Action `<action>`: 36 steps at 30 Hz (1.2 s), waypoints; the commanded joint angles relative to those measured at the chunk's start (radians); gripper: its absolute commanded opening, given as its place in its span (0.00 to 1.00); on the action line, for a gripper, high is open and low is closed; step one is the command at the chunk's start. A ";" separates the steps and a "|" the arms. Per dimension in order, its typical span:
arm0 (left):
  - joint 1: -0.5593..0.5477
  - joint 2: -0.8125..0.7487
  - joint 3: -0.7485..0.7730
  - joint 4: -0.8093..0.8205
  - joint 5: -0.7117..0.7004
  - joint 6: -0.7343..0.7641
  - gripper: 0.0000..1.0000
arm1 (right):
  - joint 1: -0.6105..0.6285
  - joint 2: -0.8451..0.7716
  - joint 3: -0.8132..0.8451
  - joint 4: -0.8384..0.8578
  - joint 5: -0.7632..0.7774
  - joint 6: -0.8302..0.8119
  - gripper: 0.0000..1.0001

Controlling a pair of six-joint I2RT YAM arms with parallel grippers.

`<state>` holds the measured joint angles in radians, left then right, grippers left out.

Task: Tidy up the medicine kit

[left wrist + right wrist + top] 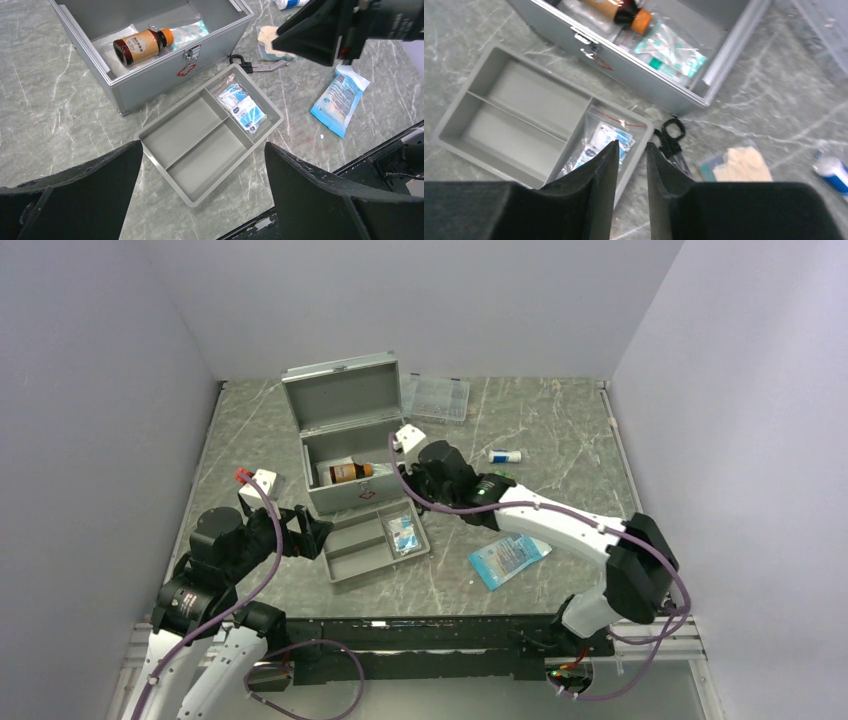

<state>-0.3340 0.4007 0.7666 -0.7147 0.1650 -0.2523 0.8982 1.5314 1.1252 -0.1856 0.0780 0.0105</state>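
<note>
Two pincers (pixel 202 148) (pixel 630 146), one medicine kit (pixel 356 496)

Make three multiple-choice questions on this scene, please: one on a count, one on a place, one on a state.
1. How many compartments has the tray?
A) two B) three C) five
2. Where does the bottle lie?
A) in the tray B) beside the tray C) in the kit
3. The kit's lid is:
A) open B) shut C) taken off

Answers:
1 B: two long compartments and one across the end.
2 C: it lies on its side inside the kit.
3 A: the lid stands up behind the box.
</note>
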 commanded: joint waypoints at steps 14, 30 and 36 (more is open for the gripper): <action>0.006 -0.007 -0.001 0.036 -0.001 -0.001 0.99 | -0.318 -0.173 -0.103 -0.173 0.197 0.445 0.57; 0.006 -0.016 -0.003 0.034 -0.009 -0.003 0.99 | -0.358 0.135 -0.012 -0.150 0.193 0.522 0.58; 0.006 -0.014 -0.001 0.032 -0.015 -0.004 0.99 | -0.360 0.221 0.032 -0.139 0.215 0.555 0.55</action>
<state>-0.3340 0.3931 0.7666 -0.7151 0.1600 -0.2527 0.5430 1.7191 1.0912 -0.3569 0.2783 0.5228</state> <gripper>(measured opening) 0.989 0.567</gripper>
